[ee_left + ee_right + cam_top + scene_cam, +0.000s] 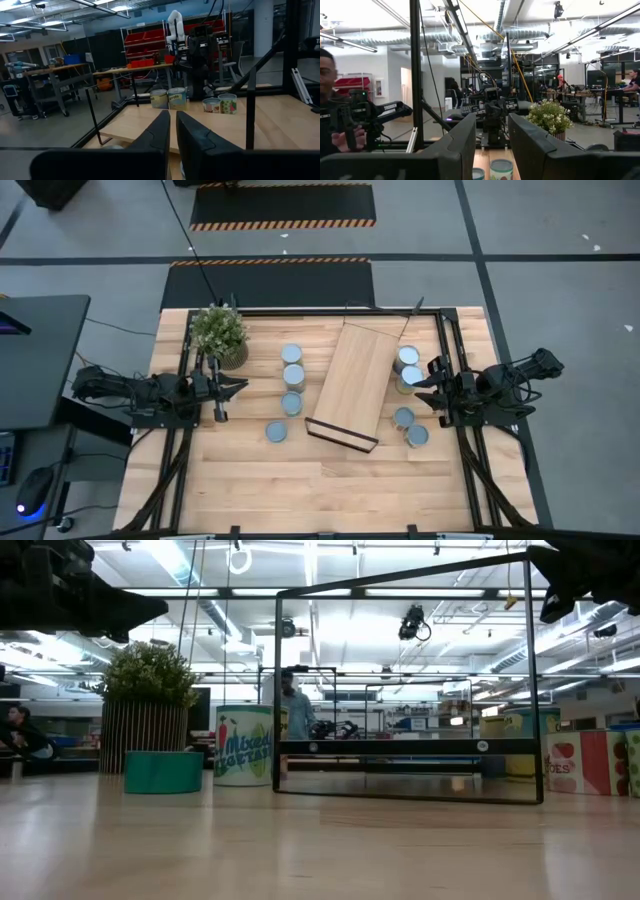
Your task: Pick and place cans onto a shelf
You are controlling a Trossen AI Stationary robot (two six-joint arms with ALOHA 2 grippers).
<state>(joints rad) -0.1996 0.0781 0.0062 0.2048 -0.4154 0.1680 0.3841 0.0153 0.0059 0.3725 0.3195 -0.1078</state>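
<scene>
The shelf (350, 385), a long light-wood plank with black rails at its ends, stands slanted in the table's middle; its black end frame (408, 795) rests on the tabletop. Several cans (292, 376) stand upright in a row left of it, and several more cans (408, 367) to its right, some of them also showing in the left wrist view (176, 97). My left gripper (240, 387) (172, 131) hovers shut at the table's left edge. My right gripper (418, 383) (492, 135) hovers part open at the right edge, beside the right cans. Neither holds anything.
A potted plant (220, 332) in a slatted pot (162, 771) stands at the far left of the table. Black frame rails (445, 340) run along the table's sides. A person (330, 100) is in the room beyond the table. Bare wood lies along the near edge (330, 490).
</scene>
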